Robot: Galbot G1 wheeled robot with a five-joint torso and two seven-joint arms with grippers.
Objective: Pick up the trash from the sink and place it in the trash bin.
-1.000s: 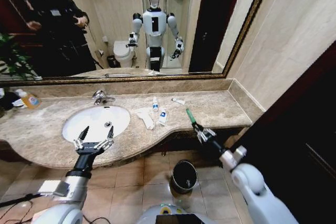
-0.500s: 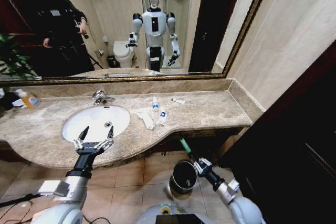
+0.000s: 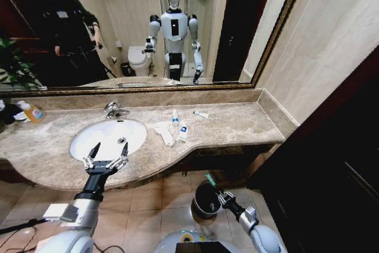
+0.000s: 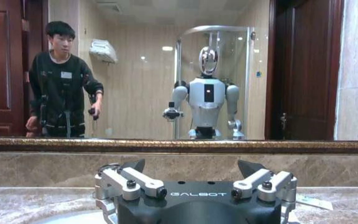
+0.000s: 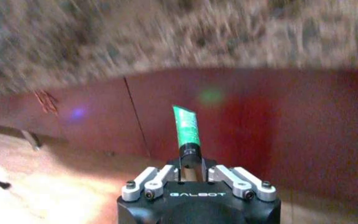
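Note:
My right gripper (image 3: 219, 193) (image 5: 191, 164) is down below the counter, shut on the dark green bar (image 3: 209, 178) (image 5: 186, 130), which sticks up over the right rim of the black trash bin (image 3: 205, 201). The left gripper (image 3: 105, 160) (image 4: 191, 169) hangs open and holds nothing, above the front rim of the white sink (image 3: 100, 136). On the marble to the right of the sink lie crumpled white paper (image 3: 164, 132), two tiny clear bottles (image 3: 175, 117) (image 3: 184, 130) and a white stick (image 3: 201, 114).
A chrome faucet (image 3: 113, 109) stands behind the basin. A white-capped bottle (image 3: 32, 112) sits at the counter's far left. The wall mirror (image 3: 148, 28) reflects the robot and a person. Dark cabinet fronts (image 5: 260, 126) run under the counter; a dark door (image 3: 337, 164) stands at the right.
My right arm has dropped from the counter's front edge down to the trash bin, carrying the green bar. The left arm has stayed still.

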